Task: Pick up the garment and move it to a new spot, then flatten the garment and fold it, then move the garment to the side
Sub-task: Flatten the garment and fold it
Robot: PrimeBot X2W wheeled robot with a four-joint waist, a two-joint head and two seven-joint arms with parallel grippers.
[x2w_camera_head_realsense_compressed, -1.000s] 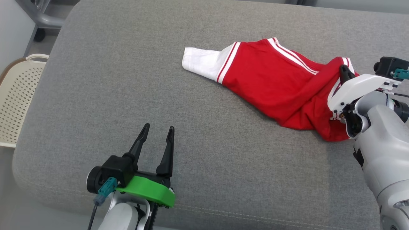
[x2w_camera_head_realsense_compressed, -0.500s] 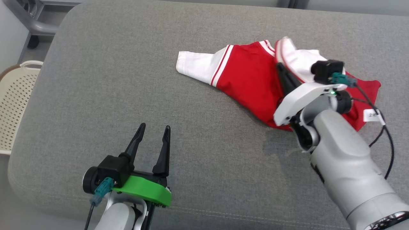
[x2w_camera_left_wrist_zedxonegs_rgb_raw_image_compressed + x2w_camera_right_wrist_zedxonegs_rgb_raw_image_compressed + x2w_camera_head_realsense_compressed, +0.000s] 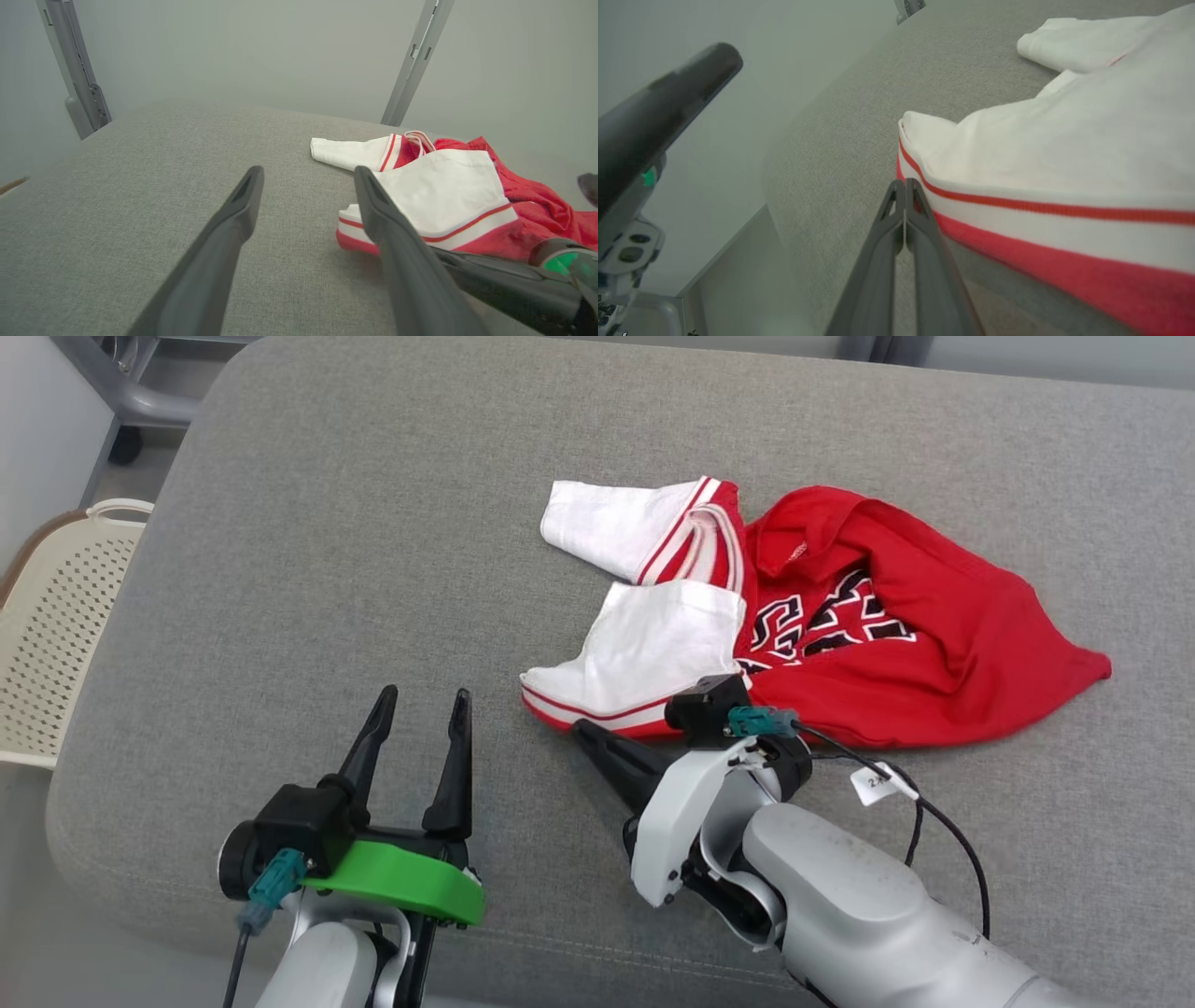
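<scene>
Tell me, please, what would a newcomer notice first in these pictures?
The red and white garment, crumpled right of centre on the grey cushion, catches the eye first. The right gripper, shut, points at its striped hem; the left gripper stands open at the head view's lower left.

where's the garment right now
In the head view the garment lies crumpled on the grey cushion, right of centre, its white striped hem right at the tips of the shut right gripper.
</scene>
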